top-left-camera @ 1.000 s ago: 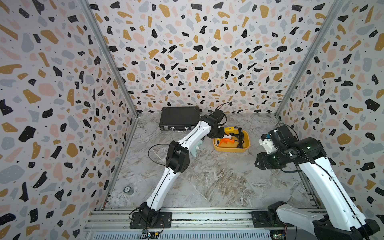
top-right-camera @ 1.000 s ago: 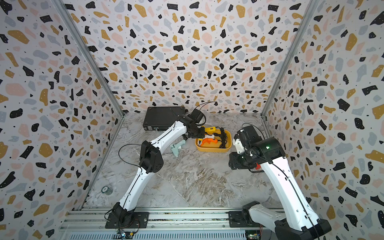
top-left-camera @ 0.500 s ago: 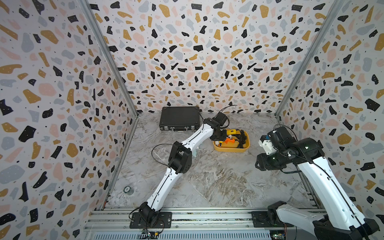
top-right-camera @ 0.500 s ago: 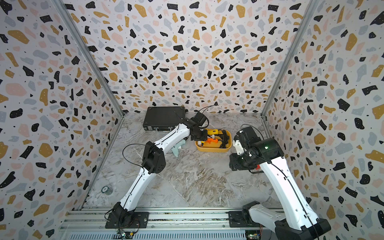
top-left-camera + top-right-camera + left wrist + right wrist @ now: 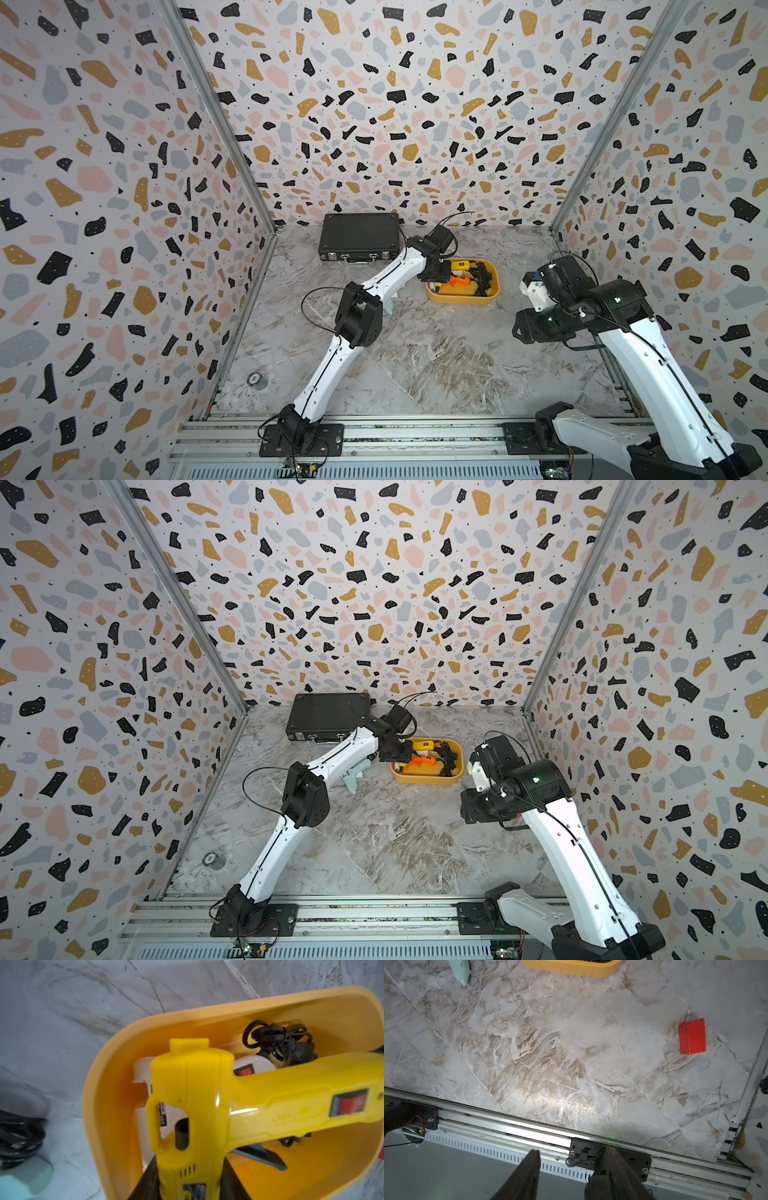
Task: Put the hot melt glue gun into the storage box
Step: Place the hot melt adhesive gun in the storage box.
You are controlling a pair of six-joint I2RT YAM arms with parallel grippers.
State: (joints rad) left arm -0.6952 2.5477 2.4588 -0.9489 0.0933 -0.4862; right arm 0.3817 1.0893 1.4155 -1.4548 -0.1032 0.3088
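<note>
**Marble bench** point(image 5: 436, 365). The left arm point(image 5: 328, 374) rises from the front rail to a raised elbow, and its forearm reaches to the storage box point(image 5: 461, 300). The right arm point(image 5: 648, 374) is folded back, with its claw point(image 5: 572, 1152) parted, empty and aimed at the front rail. A black briefcase point(image 5: 359, 235) lies by the rear wall. The left claw point(image 5: 189, 1180) clamps the barrel of the yellow hot melt glue gun point(image 5: 207, 1095), held within the box above a white gun point(image 5: 253, 1064) and a black cord point(image 5: 276, 1041). The embossing on the handle is too faint to read.
</note>
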